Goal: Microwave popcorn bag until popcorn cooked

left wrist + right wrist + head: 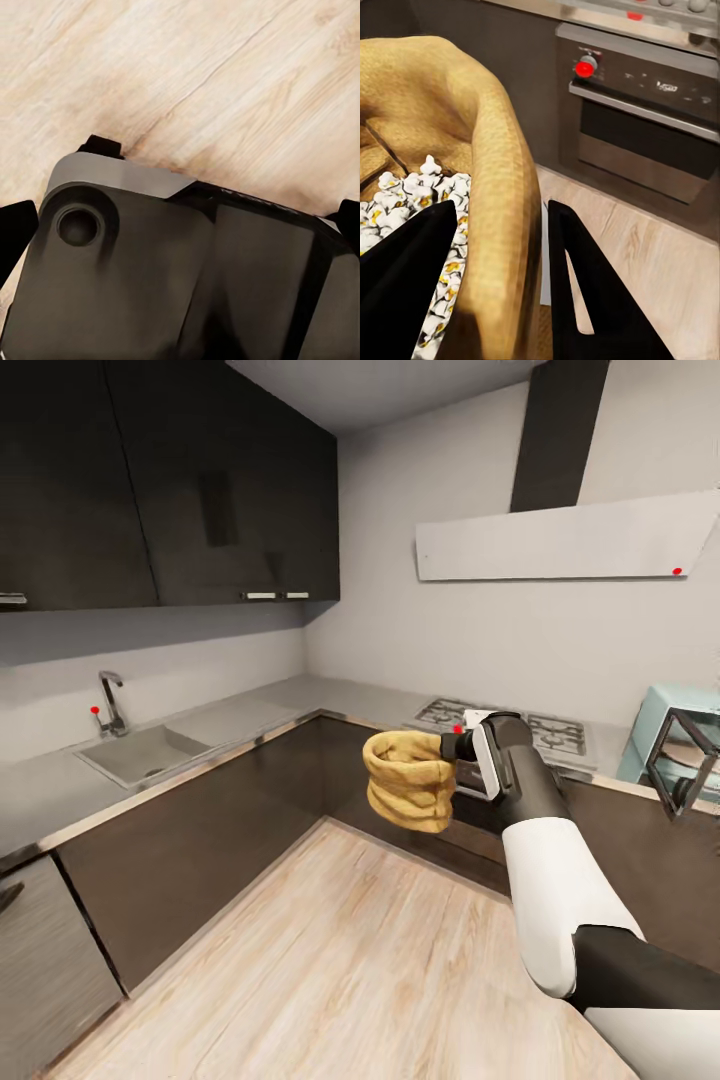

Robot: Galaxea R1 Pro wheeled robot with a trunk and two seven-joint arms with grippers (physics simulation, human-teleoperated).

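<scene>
Head view is showing me my right claw (452, 748) holding the popcorn bag (408, 780) up in the air, over the wood floor (330, 970) in the bend of the kitchen. The bag is not resting on anything. It is hanging just in front of the dark cabinets (230, 810) under the grey counter (250, 712), near the corner where the counter turns.

My right wrist view is looking along the claw (499, 289). One finger (405, 277) is sitting inside the bag (472, 127), close to the white popcorn (416, 195), and the other finger is outside. The bag's wall is pinched between them, so the claw is closed on the bag's rim.

I am thinking the bag is light and soft. Its paper is crumpled and the rolled rim is bending where I am squeezing it. It could fold, slip or tip, and the popcorn could spill out of the open top. I am guessing the rolled rim is the best place to hold, since it is thicker there, and I should be keeping the bag upright.

The microwave (672, 745) is standing on the counter at the far right, past the gas hob (500, 725), and its door looks open.

My left wrist view is showing the robot's dark base (180, 270) over the floor. I cannot tell if the left claw is open or closed.
</scene>
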